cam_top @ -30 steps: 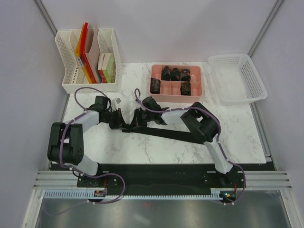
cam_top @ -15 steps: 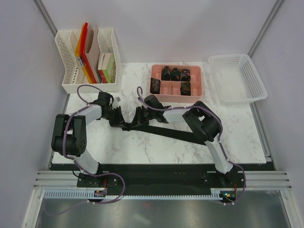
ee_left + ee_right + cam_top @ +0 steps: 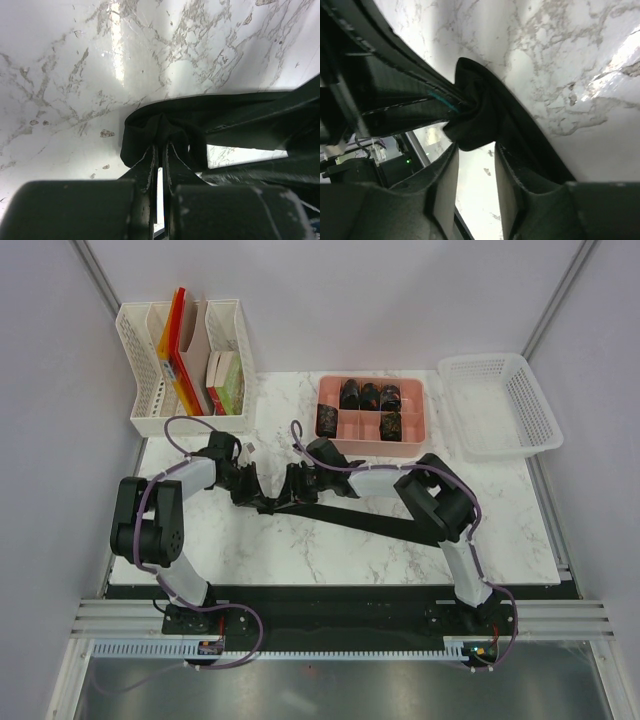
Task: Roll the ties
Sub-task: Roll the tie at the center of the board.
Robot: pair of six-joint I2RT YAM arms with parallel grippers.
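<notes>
Blackish fabric is bunched where your two grippers meet. The tie point(image 3: 350, 518) lies flat across the marble table point(image 3: 300, 560), running from a point left of centre out toward the right arm's elbow. Only its left end is gathered, into a loose wad rather than a coil. Your left gripper point(image 3: 161, 152) has its fingers pressed nearly together, pinching a fold of that wad at the very tips. Your right gripper point(image 3: 476, 165) has let go of the same wad and is drawing back from it, its fingers apart with nothing between them. The main risk is that thin tip hold: any pull along the strip could slide the fold out, and the wad would fall slack. If the two grippers turn out of step, the end will probably twist into a knot instead of winding flat, and at this range their fingers could knock together. The long free tail may also drag askew, so the roll could cone to one side. The marble looks smooth and glossy, so expect little friction to steady the cloth. Behind the work, a pink tray point(image 3: 325, 438) holds finished coils point(image 3: 369, 394) in its compartments. A white basket point(image 3: 500, 410) sits at the right rear and a file rack point(image 3: 140, 360) at the left rear, with plain grey walls all round.
</notes>
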